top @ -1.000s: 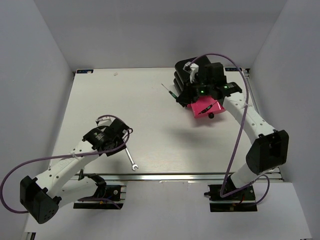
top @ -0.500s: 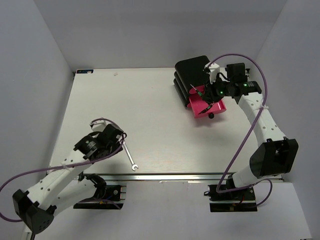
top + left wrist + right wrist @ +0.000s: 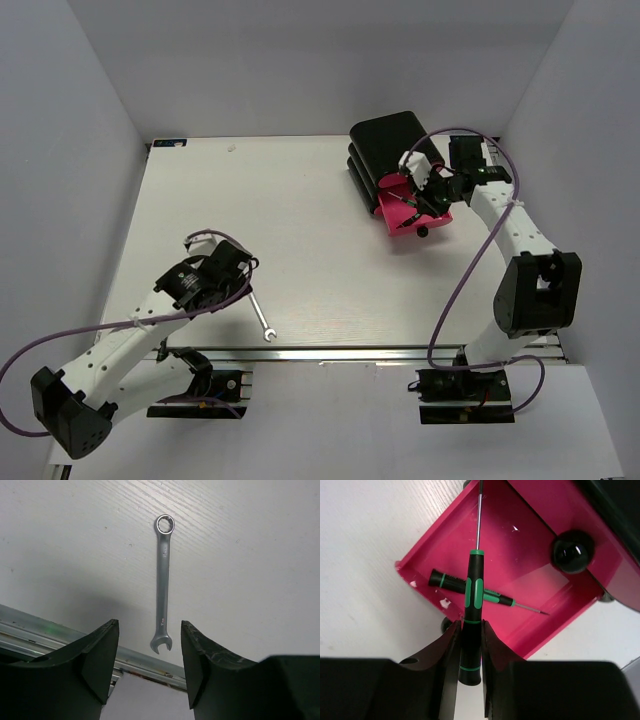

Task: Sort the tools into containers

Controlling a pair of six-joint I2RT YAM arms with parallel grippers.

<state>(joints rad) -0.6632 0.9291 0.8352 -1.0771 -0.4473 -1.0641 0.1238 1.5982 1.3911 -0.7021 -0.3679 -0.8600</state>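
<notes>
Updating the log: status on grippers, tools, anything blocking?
Right gripper shut on screwdriver, over open pink drawer. Second screwdriver lying inside it. Left gripper open above wrench, not gripped. Nothing seen blocking.

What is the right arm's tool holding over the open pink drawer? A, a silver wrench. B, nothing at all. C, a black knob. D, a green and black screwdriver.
D: in the right wrist view the right tool is shut on a green and black screwdriver above the open pink drawer, while the silver wrench lies on the table.
</notes>
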